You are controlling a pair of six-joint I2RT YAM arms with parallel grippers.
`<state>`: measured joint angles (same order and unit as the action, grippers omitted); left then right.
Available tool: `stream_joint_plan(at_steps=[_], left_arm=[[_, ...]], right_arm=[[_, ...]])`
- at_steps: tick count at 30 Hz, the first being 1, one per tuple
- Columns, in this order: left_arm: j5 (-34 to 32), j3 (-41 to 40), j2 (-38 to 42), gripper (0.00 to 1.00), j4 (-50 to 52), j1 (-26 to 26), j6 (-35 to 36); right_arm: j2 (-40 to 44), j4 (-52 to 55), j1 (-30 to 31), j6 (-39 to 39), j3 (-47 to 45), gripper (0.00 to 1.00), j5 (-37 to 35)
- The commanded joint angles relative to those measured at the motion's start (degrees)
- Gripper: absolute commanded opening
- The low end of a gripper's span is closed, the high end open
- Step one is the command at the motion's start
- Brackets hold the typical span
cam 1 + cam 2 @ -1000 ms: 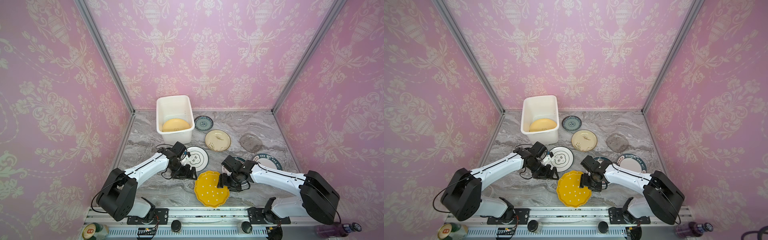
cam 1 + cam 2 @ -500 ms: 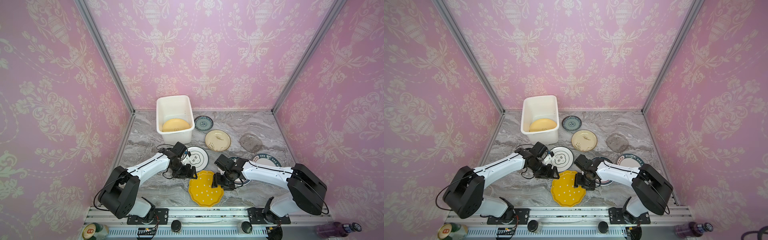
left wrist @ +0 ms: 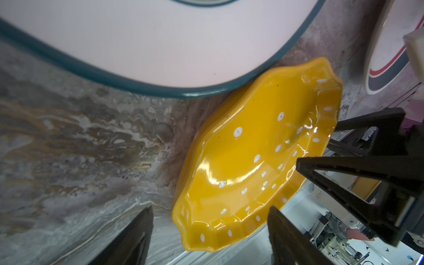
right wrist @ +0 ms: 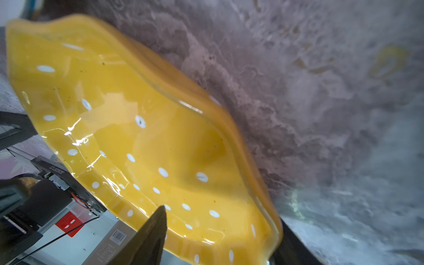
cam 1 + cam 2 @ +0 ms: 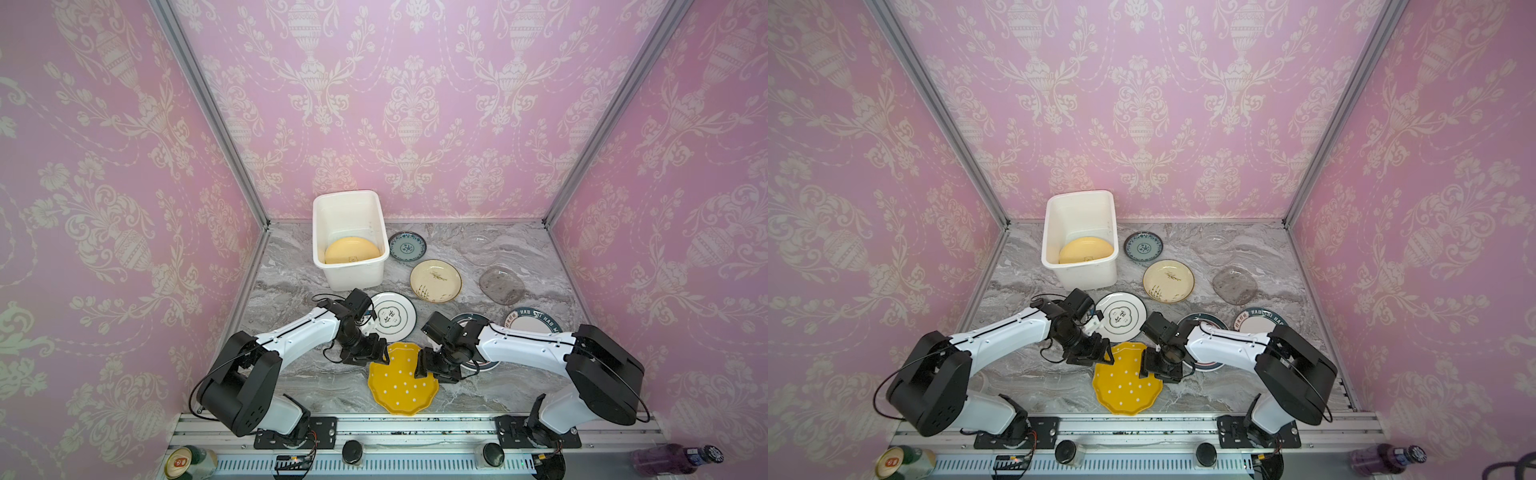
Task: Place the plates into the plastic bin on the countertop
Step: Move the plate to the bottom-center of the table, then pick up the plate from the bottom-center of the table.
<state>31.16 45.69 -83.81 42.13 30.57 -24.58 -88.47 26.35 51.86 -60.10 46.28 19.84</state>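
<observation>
A yellow plate [image 5: 401,380] with white dots and a scalloped rim lies near the front of the countertop [image 5: 316,382], its right side tipped up. My right gripper [image 5: 422,368] is part open around that right rim; in the right wrist view one finger lies on the plate [image 4: 137,137] and the other under it. My left gripper [image 5: 380,353] is open, its fingers [image 3: 137,236] straddling the plate's left edge [image 3: 206,229] with gaps on both sides. The plastic bin [image 5: 351,203] stands at the back left with a plain yellow plate [image 5: 351,249] inside.
Several other plates lie on the countertop: white with a green rim [image 5: 390,318], small teal [image 5: 407,246], cream [image 5: 435,280], smoky glass [image 5: 501,284], clear glass [image 5: 482,245], a lettered one [image 5: 532,322], and one partly under my right arm [image 5: 469,320]. The aluminium rail [image 5: 415,424] runs along the front.
My right gripper has pulled the yellow dotted plate to the left, up to my left gripper. The left gripper's fingers have narrowed around the plate's edge.
</observation>
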Motion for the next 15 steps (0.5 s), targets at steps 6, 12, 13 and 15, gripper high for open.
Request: stream_joint_plan(at_steps=[6,12,13,15], left_arm=[[4.9,-0.9,-2.8,0.77,2.7,0.1,-3.7],[7.1,-1.2,-3.7,0.74,2.3,0.1,-3.6],[7.2,-1.2,-3.8,0.73,2.5,0.1,-3.4],[7.3,-1.1,-3.9,0.70,2.7,0.1,-3.0]], right_arm=[[-0.8,-0.6,0.5,-0.2,2.4,0.67,1.5],[-2.8,-1.1,0.6,0.3,3.8,0.67,2.4],[-3.1,-1.1,0.6,0.3,3.8,0.67,2.6],[-3.4,-1.3,0.5,0.4,4.1,0.66,3.0]])
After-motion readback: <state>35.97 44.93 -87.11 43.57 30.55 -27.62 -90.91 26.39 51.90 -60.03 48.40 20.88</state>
